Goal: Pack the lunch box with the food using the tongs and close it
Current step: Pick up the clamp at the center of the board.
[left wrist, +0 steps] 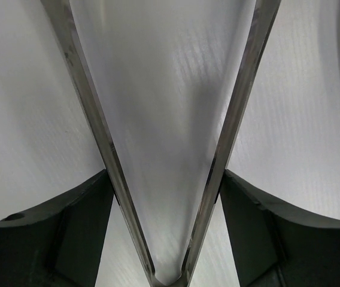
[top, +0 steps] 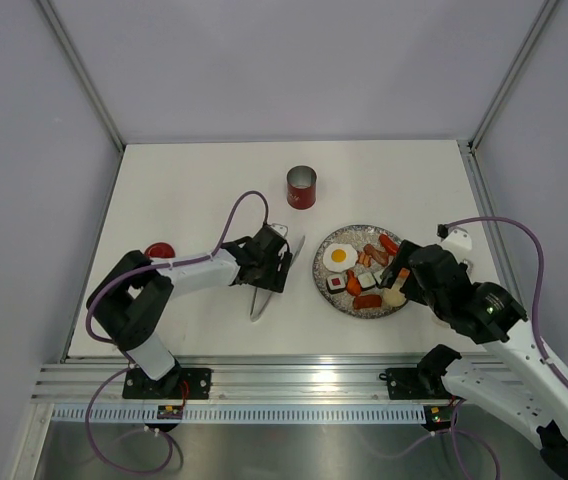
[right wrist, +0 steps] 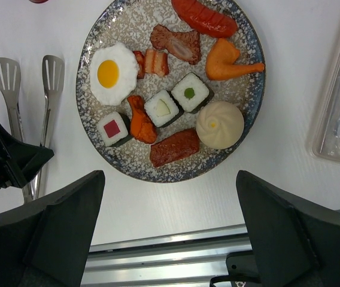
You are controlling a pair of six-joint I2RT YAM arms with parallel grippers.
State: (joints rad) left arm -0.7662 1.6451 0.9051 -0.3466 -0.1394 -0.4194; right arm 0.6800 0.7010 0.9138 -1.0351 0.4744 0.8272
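**A:** Which step is in hand?

**B:** Tool pickup. The long slim silver metal tongs [left wrist: 92, 119] lie flat on the white table [top: 184, 190], just left of the speckled grey round plate [right wrist: 92, 54]. The plate looks full, so I judge that packing has not begun.

**A:** Left gripper [left wrist: 164, 179]?

**B:** It straddles the tongs near their joined end. One dark finger [left wrist: 68, 227] sits outside each arm and touches it. It is a light pinch, and the V is not squeezed.

**A:** Right gripper [right wrist: 169, 176]?

**B:** It hovers over the plate's right rim with its fingers spread wide, holding nothing.

**A:** Lunch box?

**B:** The small red cylindrical canister [top: 302, 187] stands upright and uncovered behind the plate, well apart from both grippers. Its round red lid [top: 160, 250] lies beside the left arm.

**A:** Next move?

**B:** Probably to firm the hold without collapsing the V. Then lift, and bring the slotted tips to the toy food pieces [right wrist: 161, 109].
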